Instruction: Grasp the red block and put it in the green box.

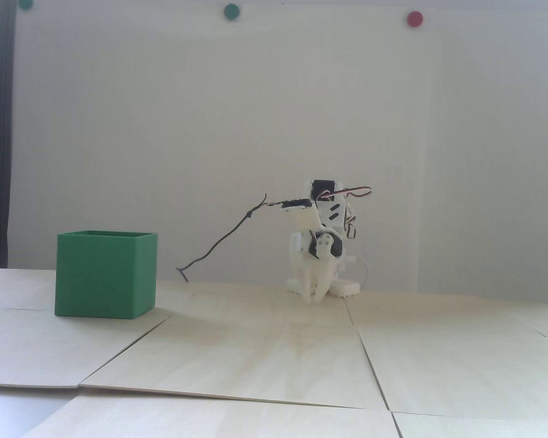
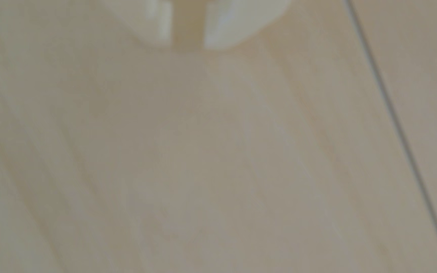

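The green box (image 1: 105,278) stands on the pale wooden table at the left of the fixed view, with its open top facing up. The red block is out of view in both frames. The white arm is folded low at the table's back. Its gripper (image 1: 314,299) points down at a slant, the tips almost on the table, well to the right of the box. In the blurred wrist view the gripper (image 2: 188,44) enters from the top edge. A narrow gap shows bare table between its two white fingers (image 2: 220,31), and nothing is held.
A thin black cable (image 1: 219,244) runs from the arm down to the table behind the box. The arm's white base (image 1: 347,288) sits at the back. Round green dots (image 1: 231,11) and a red dot (image 1: 414,18) are on the wall. A board seam (image 2: 396,131) crosses the table.
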